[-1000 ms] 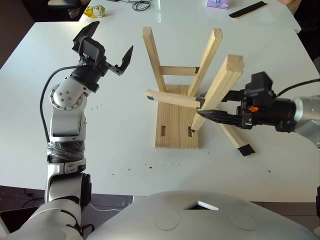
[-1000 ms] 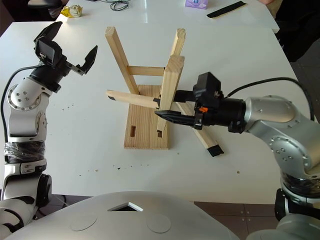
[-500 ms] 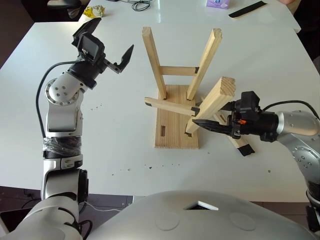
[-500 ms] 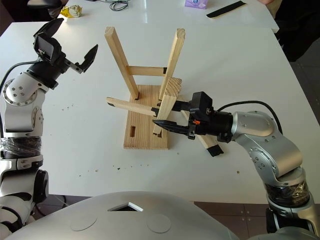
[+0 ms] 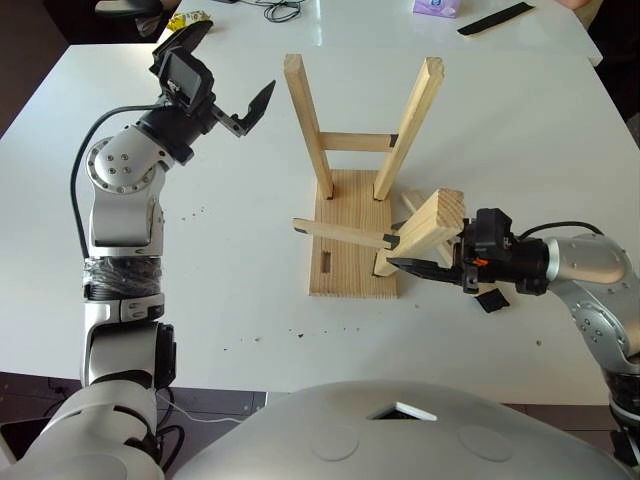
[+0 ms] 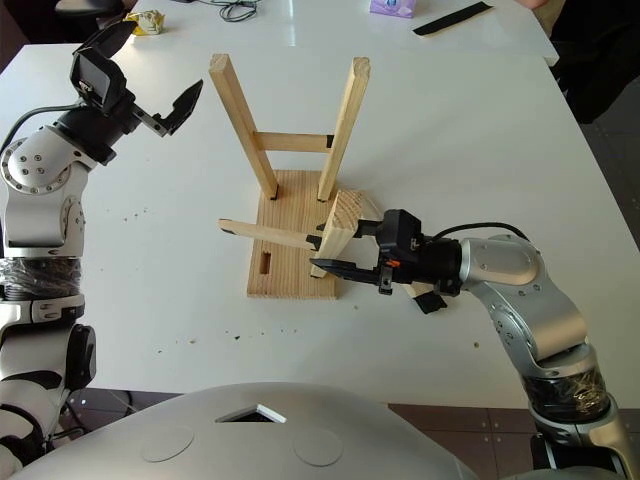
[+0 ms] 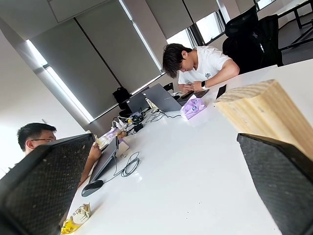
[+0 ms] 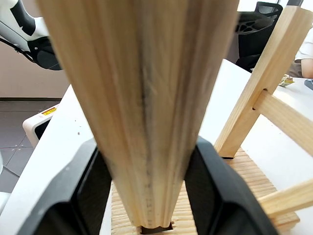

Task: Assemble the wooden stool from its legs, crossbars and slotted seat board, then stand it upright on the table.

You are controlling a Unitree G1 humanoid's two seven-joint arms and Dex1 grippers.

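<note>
Left eye view: one flat, pale wooden slotted seat board (image 5: pixel 352 280) is lying on the white table (image 5: pixel 520 130). Two square pale wooden legs are standing in its far end, the left upright leg (image 5: pixel 307 125) and the right upright leg (image 5: pixel 405 125), with one short crossbar (image 5: pixel 358 142) joining them. A third leg (image 5: pixel 428 228) is leaning over the board's near right corner, and a second crossbar (image 5: pixel 340 234) is jutting from it leftward. The right gripper (image 5: pixel 412 250) is clamping this third leg low down. A fourth piece (image 5: pixel 490 300), black-tipped, is lying under that arm. One slot (image 5: pixel 327 262) is showing open.

Right eye view: the left gripper (image 6: pixel 160 62) is hanging above the table, left of the stool, spread wide and holding nothing.

Left wrist view: its two black fingers (image 7: pixel 44 191) are standing far apart, with the left upright leg (image 7: pixel 264 107) beyond them.

Right wrist view: two black pads (image 8: pixel 93 196) are pressing both sides of the third leg (image 8: pixel 146 98), whose foot is sitting at a slot in the seat board (image 8: pixel 244 171).
</note>
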